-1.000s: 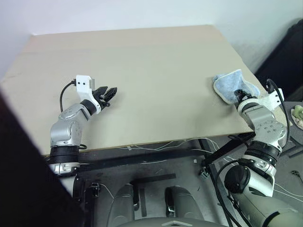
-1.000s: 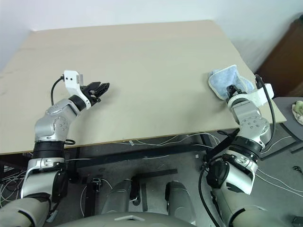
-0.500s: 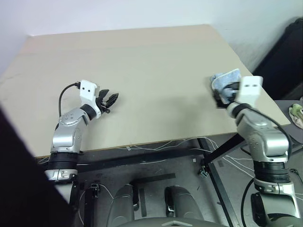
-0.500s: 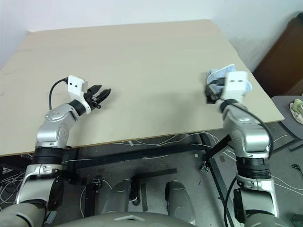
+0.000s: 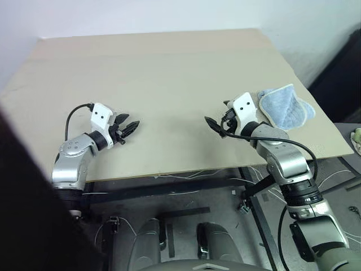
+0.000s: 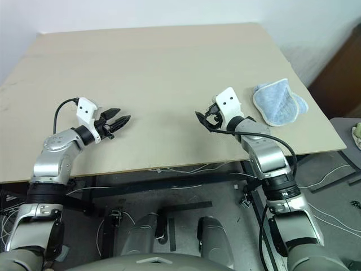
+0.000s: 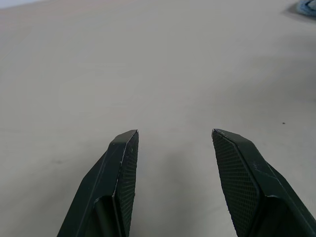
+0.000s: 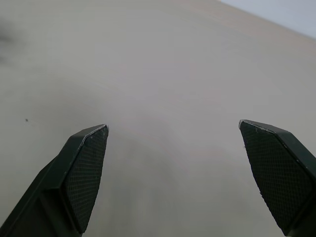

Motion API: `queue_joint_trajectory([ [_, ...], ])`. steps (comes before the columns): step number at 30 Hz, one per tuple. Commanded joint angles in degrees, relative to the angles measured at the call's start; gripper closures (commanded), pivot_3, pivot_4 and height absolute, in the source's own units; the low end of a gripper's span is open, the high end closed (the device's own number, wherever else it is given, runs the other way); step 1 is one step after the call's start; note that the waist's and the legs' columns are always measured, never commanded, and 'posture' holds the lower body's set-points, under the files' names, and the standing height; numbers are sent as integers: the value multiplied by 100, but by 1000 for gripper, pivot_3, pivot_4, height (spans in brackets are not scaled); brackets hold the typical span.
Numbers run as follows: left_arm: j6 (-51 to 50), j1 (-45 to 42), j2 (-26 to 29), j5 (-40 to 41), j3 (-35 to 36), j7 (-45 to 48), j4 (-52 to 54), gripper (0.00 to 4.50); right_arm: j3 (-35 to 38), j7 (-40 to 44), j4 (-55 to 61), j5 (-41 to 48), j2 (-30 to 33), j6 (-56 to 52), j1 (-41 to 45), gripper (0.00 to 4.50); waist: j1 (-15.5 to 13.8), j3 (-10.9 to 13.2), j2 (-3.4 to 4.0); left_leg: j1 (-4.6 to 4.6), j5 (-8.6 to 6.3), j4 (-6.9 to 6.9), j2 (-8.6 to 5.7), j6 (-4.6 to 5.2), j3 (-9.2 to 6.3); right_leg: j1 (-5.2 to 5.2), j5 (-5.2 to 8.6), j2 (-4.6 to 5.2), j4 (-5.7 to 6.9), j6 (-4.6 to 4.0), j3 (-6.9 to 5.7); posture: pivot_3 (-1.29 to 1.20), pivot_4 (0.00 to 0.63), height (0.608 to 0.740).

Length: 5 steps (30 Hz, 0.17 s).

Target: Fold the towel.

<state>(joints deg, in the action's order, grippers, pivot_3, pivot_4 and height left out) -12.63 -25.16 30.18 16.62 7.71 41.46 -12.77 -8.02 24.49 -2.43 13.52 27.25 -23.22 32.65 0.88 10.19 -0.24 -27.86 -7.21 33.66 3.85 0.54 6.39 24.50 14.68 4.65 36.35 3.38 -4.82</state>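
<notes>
Nearest to us, our left gripper (image 6: 120, 120) hovers just above the front left part of the desk (image 6: 158, 73), its two black fingers (image 7: 123, 168) partly spread with nothing between them. Our right gripper (image 6: 206, 119) hangs over the front middle of the desk, its fingers (image 8: 86, 168) spread wide and equally empty; bare desk shows through the gap.

Farther off, near the right edge of the desk, lies the towel (image 6: 277, 102). It sits in a compact, doubled-over bundle with a rounded outline and pale stitched edging, apart from both grippers and closer to the right one.

We judge it to be thin, soft and very light: it will sag and drape as soon as we lift it, and it cannot break. On the smooth desk it will probably slide if we push it, so we should pinch rather than scrape. The best hold looks like the stitched edge at a rounded corner, where the cloth is thickest. Taking one layer only is the hard part, as the layers lie flat together.
</notes>
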Motion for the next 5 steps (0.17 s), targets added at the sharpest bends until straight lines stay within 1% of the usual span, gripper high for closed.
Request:
queue_joint_trajectory([
  [1, -100, 288, -32, 123, 137, -165, 632, 2016, 330, 124, -178, -1, -85, 253, 152, 24, -15, 0, 0, -1, 0, 2, 0, 0, 0, -2, 0, 0, 0, 0, -2, 0, 150, 728],
  [5, -415, 759, -1, 226, 236, -311, 1271, 2016, 426, 36, -368, -76, -248, 223, 157, 24, -8, 0, 0, 0, -6, 18, -1, 10, 5, -8, -6, -1, -1, 11, -2, 0, 150, 728],
])
